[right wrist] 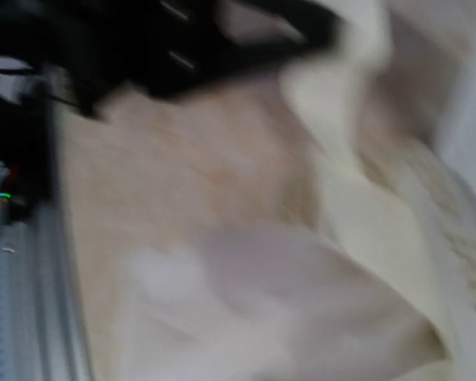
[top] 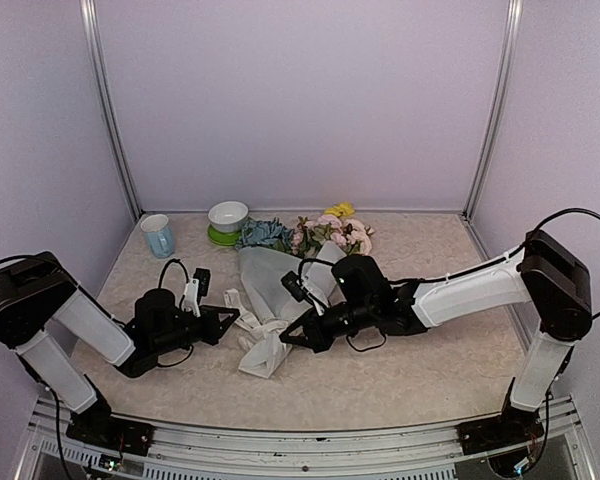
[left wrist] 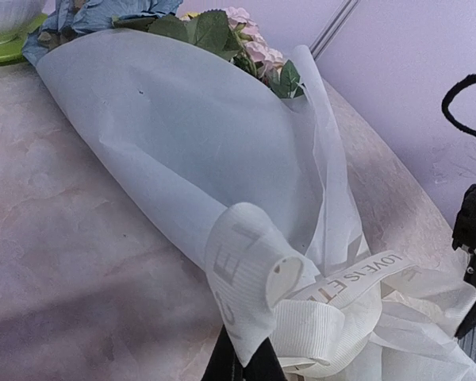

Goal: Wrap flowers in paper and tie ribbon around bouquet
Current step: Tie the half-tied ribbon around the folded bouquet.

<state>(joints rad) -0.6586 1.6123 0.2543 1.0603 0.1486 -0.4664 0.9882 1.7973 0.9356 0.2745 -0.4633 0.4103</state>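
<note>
Flowers inside paper cone, ribbon at neck

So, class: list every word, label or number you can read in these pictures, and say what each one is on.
"LOVE IS ET": on the ribbon, then cut off by a fold.
Larger faint letters on the ribbon's loop: unreadable.
Right wrist view: too blurred to read.

The bouquet lies on the worktop. The ribbon with letters loops at its thin end, pinched in the left claw.
</note>
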